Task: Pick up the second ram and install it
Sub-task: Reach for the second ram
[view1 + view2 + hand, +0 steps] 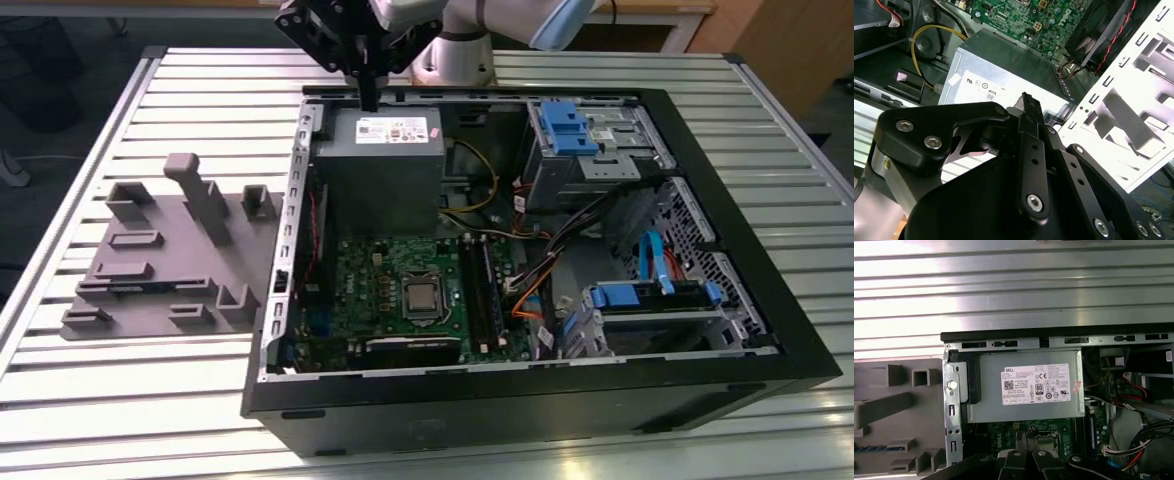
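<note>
The black tool (367, 98) hangs at the upper middle of the exterior view, over the far rim of the open black computer case (534, 405) and just above the grey metal power supply box (380, 170). Its fingers are drawn close together, with nothing visible between them in the exterior view or in either wrist view.

The second ram, a thin blue-green circuit-board stick (127, 287), appears to lie flat in a slot of the grey plastic holder tray (147, 265). The tray sits on the ribbed metal surface (134, 400), outside the case at the exterior view's left and well apart from the tool. In the first wrist view the stick (876, 447) shows as a bluish strip in the tray.

The green motherboard (387, 270) with its black memory slots (487, 300) lies in the lower middle of the case.
</note>
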Robot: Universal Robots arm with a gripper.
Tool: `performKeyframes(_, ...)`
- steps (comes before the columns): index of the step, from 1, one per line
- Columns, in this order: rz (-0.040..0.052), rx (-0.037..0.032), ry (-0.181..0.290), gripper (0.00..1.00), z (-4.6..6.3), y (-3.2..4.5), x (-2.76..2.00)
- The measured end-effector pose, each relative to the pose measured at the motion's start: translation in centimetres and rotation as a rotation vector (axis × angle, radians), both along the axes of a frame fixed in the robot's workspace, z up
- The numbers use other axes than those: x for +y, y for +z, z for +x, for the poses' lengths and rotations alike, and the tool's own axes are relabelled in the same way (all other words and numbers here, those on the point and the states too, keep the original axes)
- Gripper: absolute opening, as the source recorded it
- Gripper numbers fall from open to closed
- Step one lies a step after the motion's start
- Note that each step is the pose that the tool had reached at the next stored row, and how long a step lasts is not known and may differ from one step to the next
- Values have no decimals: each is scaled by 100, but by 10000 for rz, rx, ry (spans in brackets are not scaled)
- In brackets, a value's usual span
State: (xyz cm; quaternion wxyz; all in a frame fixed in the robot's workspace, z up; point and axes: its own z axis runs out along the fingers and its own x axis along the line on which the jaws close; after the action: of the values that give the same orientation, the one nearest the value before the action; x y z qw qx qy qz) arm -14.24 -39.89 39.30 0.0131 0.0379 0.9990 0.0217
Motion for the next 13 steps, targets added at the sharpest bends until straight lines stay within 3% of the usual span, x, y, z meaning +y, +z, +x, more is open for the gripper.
performKeyframes(13, 0, 0, 0, 11, -44, -2, 0)
